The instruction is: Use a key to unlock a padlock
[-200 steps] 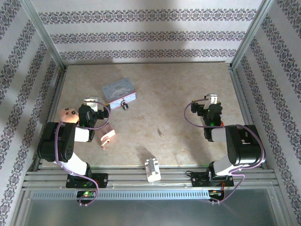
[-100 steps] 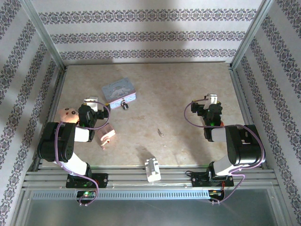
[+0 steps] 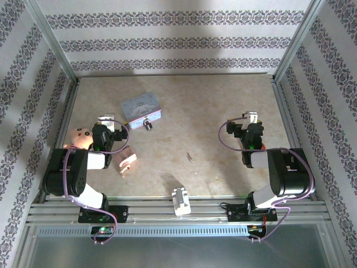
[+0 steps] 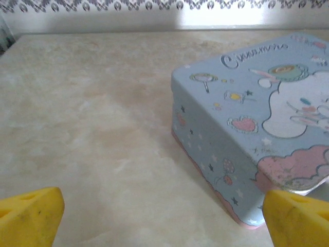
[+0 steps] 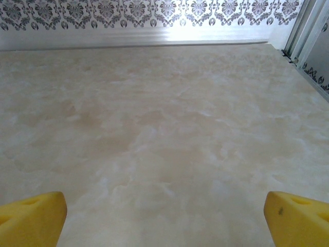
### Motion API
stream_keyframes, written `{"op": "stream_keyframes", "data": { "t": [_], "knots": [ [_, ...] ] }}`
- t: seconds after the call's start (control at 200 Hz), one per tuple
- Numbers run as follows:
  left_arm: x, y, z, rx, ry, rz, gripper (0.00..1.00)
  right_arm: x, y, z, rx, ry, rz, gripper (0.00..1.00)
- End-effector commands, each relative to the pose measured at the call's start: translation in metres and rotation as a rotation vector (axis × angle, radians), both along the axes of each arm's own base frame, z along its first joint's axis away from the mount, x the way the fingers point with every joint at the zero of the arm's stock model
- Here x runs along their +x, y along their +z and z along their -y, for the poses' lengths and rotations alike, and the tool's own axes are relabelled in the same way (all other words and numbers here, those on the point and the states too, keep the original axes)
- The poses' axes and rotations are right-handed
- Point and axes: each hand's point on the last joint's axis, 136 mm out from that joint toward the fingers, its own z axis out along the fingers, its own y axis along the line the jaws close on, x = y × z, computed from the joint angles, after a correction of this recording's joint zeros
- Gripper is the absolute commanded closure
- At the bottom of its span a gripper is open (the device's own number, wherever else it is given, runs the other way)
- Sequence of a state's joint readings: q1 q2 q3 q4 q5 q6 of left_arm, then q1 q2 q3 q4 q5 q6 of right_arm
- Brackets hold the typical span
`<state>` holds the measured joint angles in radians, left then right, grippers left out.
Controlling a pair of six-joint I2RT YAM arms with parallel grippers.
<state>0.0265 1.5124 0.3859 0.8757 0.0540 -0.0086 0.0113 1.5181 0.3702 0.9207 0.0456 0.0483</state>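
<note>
Beige marbled tabletop, small dark padlock beside lilac rectangular tin, thin silver key well apart, my left claw and right claw released.

Light falls soft and even from above onto the bench, bright without harshness. The far wall is washed pale in a broad patch at its middle. Shadows are faint with blurred edges; one lies just far-left of the white block. From my left wrist the picture is hazy. The tin is soft at its near corner, and the yellow fingertips of my left end effector are out of focus. From my right wrist, glare whitens the strip at the wall's foot, and my right end effector blurs too.
</note>
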Motion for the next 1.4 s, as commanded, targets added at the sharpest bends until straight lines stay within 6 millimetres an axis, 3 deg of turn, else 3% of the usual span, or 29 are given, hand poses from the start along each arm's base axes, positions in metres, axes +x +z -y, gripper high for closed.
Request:
{"op": "stream_keyframes", "data": {
  "t": [0.0,0.205,0.305,0.41,0.56,0.7,0.875,1.029,1.159,1.394],
  "knots": [
    [-0.001,0.018,-0.006,-0.007,0.042,0.003,0.01,-0.001,0.020,0.003,-0.012,-0.019,0.038,0.02],
    [-0.010,0.049,-0.015,-0.041,0.112,0.058,0.01,-0.009,0.040,0.010,-0.010,-0.074,0.044,0.02],
    [-0.013,0.062,-0.017,-0.116,0.145,0.082,0.01,-0.016,0.041,0.014,0.020,-0.121,-0.025,0.02],
    [-0.012,0.065,-0.005,-0.192,0.094,0.065,0.01,-0.022,0.046,0.018,0.076,-0.183,-0.077,0.02],
    [-0.016,0.057,0.012,-0.349,0.041,0.071,0.01,-0.031,0.049,0.008,0.085,-0.186,-0.147,0.02],
    [-0.018,0.048,0.019,-0.484,0.055,0.036,0.01,-0.039,0.051,-0.020,0.045,-0.144,-0.238,0.02],
    [-0.029,0.038,0.060,-0.610,-0.036,-0.039,0.01,-0.062,0.046,-0.055,-0.003,-0.153,-0.383,0.02],
    [-0.050,0.035,0.103,-0.577,-0.099,-0.092,0.01,-0.094,0.024,-0.093,0.017,-0.099,-0.550,0.02],
    [-0.064,0.036,0.128,-0.566,-0.135,-0.116,0.01,-0.120,-0.001,-0.126,0.091,-0.035,-0.665,0.02],
    [-0.067,0.030,0.137,-0.568,-0.128,-0.128,0.01,-0.147,-0.030,-0.176,0.221,0.057,-0.792,0.13]
  ]
}}
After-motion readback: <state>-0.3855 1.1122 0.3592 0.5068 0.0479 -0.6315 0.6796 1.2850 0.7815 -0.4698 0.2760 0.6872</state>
